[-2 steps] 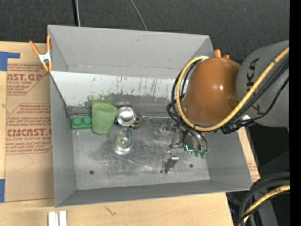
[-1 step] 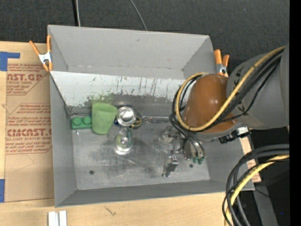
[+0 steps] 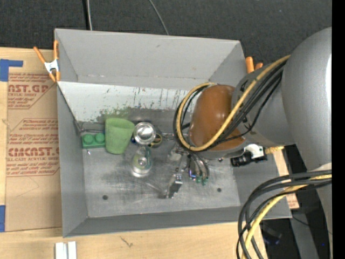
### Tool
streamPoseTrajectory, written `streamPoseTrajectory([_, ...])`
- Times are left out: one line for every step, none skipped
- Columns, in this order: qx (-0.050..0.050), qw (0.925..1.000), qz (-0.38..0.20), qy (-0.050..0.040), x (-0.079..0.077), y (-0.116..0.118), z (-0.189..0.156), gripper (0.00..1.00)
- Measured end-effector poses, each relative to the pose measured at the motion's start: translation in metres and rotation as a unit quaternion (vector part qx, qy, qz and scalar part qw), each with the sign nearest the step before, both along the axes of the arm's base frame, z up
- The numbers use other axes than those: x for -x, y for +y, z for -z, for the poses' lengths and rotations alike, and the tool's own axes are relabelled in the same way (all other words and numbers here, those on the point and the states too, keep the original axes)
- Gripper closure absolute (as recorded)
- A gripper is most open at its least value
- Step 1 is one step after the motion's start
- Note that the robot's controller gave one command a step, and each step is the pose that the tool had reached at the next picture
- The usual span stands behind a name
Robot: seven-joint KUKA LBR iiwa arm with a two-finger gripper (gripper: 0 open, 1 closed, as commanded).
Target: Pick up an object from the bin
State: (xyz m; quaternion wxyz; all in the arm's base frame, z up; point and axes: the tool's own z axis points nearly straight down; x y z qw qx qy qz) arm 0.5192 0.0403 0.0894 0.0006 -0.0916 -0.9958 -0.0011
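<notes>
1. Clear rounded piece (image 3: pixel 141 165): of the loose things it lies nearest to me. It sits on the floor of the bin (image 3: pixel 124 201), below the green cup (image 3: pixel 118 135) and a little to its right in the view. It is apart from my gripper (image 3: pixel 174 186).
2. I hang low over bare floor, farther right of the green cup than the clear piece and lower in the view. I cannot tell whether my jaws stand apart or together.
3. My orange cover (image 3: pixel 211 115) bulges above me, level with the green cup and well to its right. Yellow and black cables (image 3: pixel 186 109) loop round it.
4. Shiny metal piece (image 3: pixel 144 133): round and bright, just beside the green cup on its right and directly above the clear piece. I cannot tell whether the two touch.
5. The green cup itself is tipped on its side, close to the foot of the bin's back wall.
6. Green block (image 3: pixel 92 140): small and studded, against the green cup's left side, farthest from me.
</notes>
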Motion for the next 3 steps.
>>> streamPoseTrajectory([0.0,0.9853,0.171,-0.0065,-0.015,0.108,0.012,0.0])
streamPoseTrajectory([-0.001,0.9853,0.171,-0.0111,-0.018,0.107,0.01,1.0])
streamPoseTrajectory([0.0,0.9832,0.182,-0.0009,-0.03,0.147,-0.02,1.0])
